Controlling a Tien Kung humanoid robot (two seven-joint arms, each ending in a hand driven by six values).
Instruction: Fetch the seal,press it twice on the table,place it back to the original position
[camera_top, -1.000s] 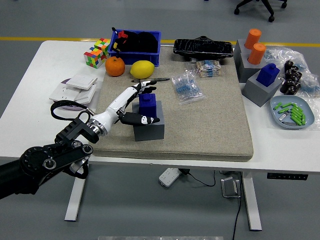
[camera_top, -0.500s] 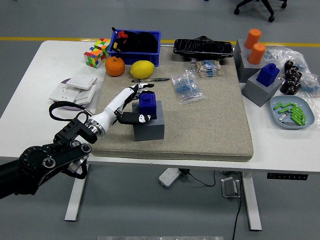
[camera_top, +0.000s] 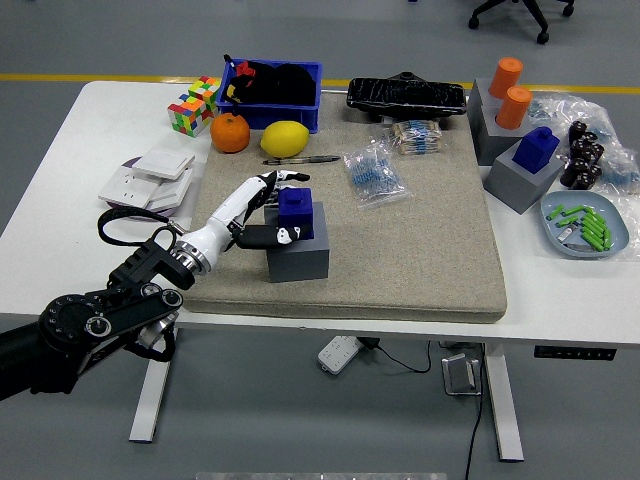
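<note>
White table (camera_top: 60, 250) on grey floor (camera_top: 300, 430) — yellow line (camera_top: 100, 77) behind; office chair base (camera_top: 520, 12) top right.

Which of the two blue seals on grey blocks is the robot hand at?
The blue seal on the grey block mid-mat, where the left robot hand closes around it. The other blue seal stands untouched at the table's right.

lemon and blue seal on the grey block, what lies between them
In the head view, a black pen lies on the mat between the lemon and the seal; the left robot hand wraps the seal.
</note>
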